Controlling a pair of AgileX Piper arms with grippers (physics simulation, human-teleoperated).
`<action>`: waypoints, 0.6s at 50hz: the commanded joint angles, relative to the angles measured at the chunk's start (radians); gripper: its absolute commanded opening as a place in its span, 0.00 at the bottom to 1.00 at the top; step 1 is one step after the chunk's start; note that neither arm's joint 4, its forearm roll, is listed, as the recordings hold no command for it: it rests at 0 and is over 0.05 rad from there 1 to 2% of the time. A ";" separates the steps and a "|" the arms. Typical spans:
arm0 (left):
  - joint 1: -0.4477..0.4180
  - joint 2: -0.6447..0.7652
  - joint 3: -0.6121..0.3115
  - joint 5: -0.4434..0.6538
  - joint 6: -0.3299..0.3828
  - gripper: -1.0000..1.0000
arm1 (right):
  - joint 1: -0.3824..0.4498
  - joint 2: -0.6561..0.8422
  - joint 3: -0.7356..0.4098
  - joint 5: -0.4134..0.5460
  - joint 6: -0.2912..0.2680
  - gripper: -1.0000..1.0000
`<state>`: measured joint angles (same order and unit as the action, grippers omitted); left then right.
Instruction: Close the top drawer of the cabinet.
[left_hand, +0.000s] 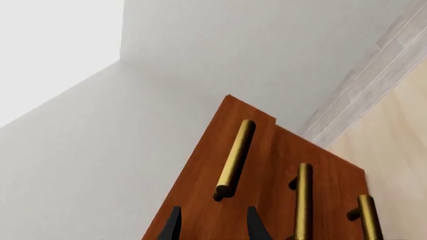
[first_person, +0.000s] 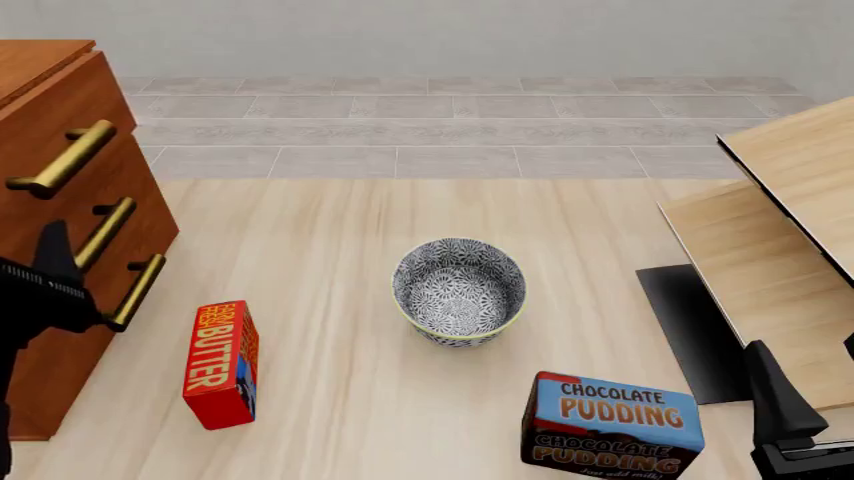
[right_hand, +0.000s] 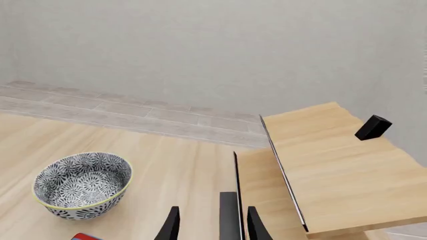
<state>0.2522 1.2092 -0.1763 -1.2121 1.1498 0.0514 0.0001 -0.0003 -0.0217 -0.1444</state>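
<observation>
The cabinet (first_person: 54, 330) stands at the far left, reddish-brown, with three brass bar handles. Its top drawer (first_person: 83, 108) has the uppermost handle (first_person: 60, 160). In the left wrist view the top drawer (left_hand: 200, 175) fills the near side of the cabinet front, and a step in the edge shows it standing slightly proud of the lower drawers. My left gripper (first_person: 54, 262) hovers in front of the lower handles. Seen from the wrist, the left gripper (left_hand: 213, 226) is open and empty, just short of the drawer front. My right gripper (first_person: 781, 400) stays low at the right, where the wrist camera shows the right gripper (right_hand: 213, 227) open.
A patterned bowl (first_person: 458, 292) sits mid-table. A red butter box (first_person: 220, 365) stands near the cabinet, and a chocolate pudding box (first_person: 614, 425) is at the front. Pale wood panels (first_person: 787, 230) and a black mat (first_person: 687, 330) occupy the right side.
</observation>
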 joint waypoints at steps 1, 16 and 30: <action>0.048 0.002 0.005 -0.008 -0.004 1.00 | 0.000 0.000 0.000 -0.002 -0.001 1.00; 0.084 0.016 0.010 -0.008 -0.010 1.00 | 0.004 0.000 0.000 -0.001 0.001 1.00; 0.114 0.030 0.012 -0.008 -0.012 1.00 | 0.014 0.000 0.000 -0.003 0.014 1.00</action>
<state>0.3112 1.2298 -0.1721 -1.2146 1.1409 0.0577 0.0001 -0.0004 -0.0232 -0.1370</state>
